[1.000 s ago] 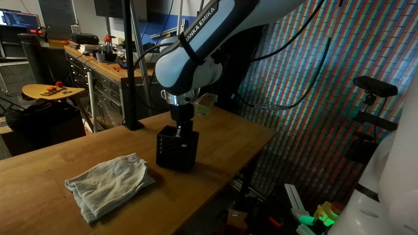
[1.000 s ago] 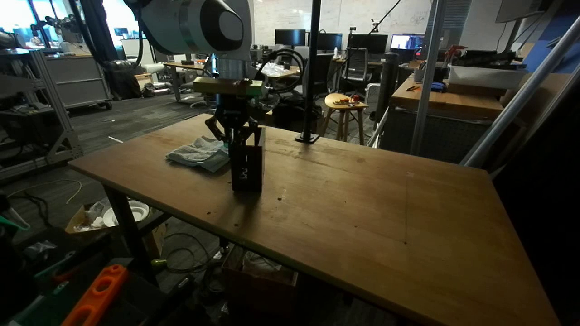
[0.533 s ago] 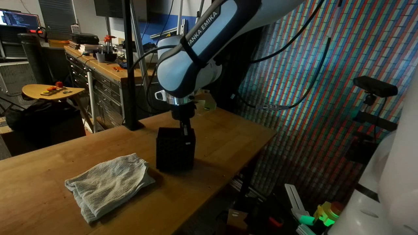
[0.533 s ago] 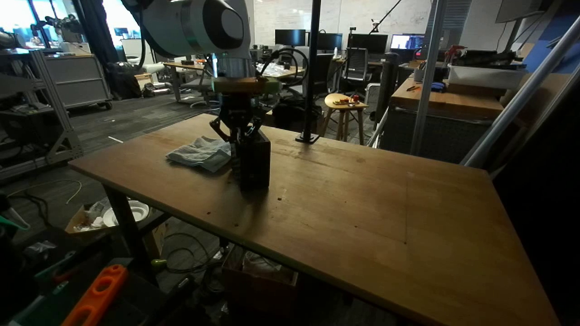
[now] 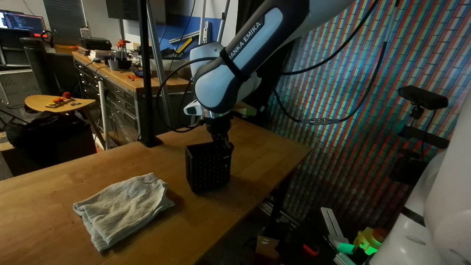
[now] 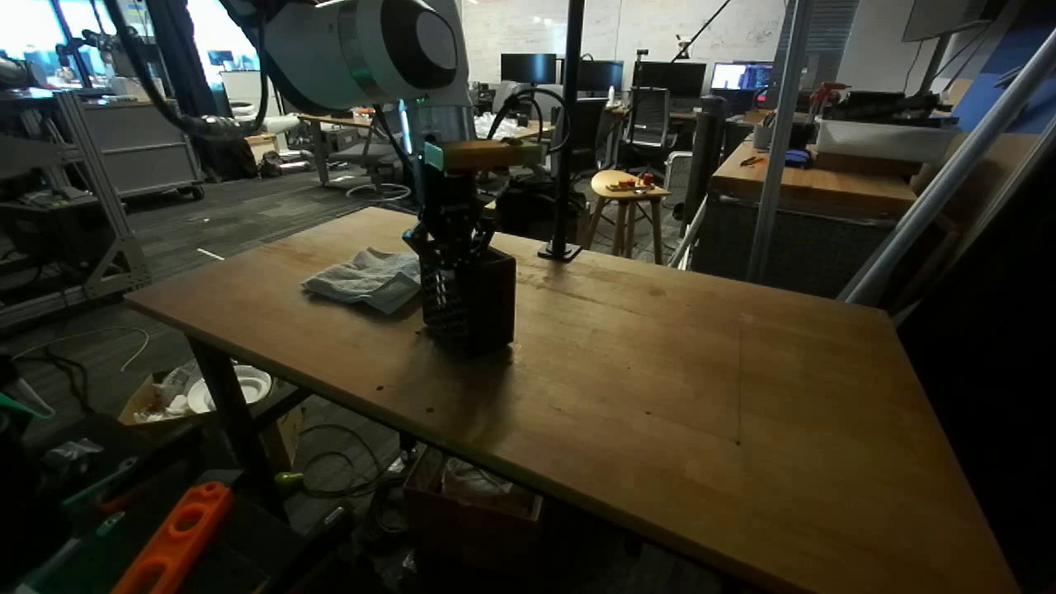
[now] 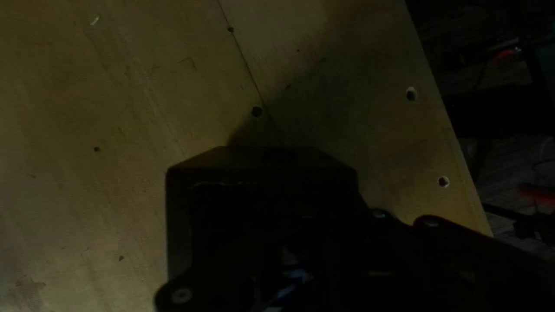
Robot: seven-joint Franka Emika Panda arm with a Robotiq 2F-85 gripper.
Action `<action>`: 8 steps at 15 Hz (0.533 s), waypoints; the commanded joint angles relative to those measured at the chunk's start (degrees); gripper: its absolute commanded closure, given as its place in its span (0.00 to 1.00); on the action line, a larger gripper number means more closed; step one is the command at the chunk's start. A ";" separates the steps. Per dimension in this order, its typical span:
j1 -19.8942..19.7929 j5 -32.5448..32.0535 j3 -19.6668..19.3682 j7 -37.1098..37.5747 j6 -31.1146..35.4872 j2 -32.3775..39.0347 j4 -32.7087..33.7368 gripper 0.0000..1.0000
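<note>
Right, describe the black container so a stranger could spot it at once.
Go to the wooden table and find the robot's hand over it. Right below the hand is the black container, boxy and open-topped. Rows of holes in its side set it apart from the pale, rumpled cloth nearby.

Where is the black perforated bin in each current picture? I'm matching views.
In an exterior view: black perforated bin, just below and left of centre.
In an exterior view: black perforated bin, mid-height, just left of centre.
Wrist view: black perforated bin, lower middle.
Shared by all: wooden tabletop.
</note>
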 commanded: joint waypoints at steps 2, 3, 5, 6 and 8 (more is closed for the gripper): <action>0.27 -4.48 -0.35 -8.88 3.79 -1.87 -2.75 0.98; 0.47 -5.50 -0.28 -10.04 4.36 -1.67 -2.38 0.98; 0.89 -8.20 -0.23 -11.84 5.68 -1.41 -1.60 0.98; 1.07 -9.52 -0.22 -12.65 6.33 -1.22 -1.31 0.98; 1.13 -11.17 -0.42 -14.13 7.65 -0.32 -0.39 0.98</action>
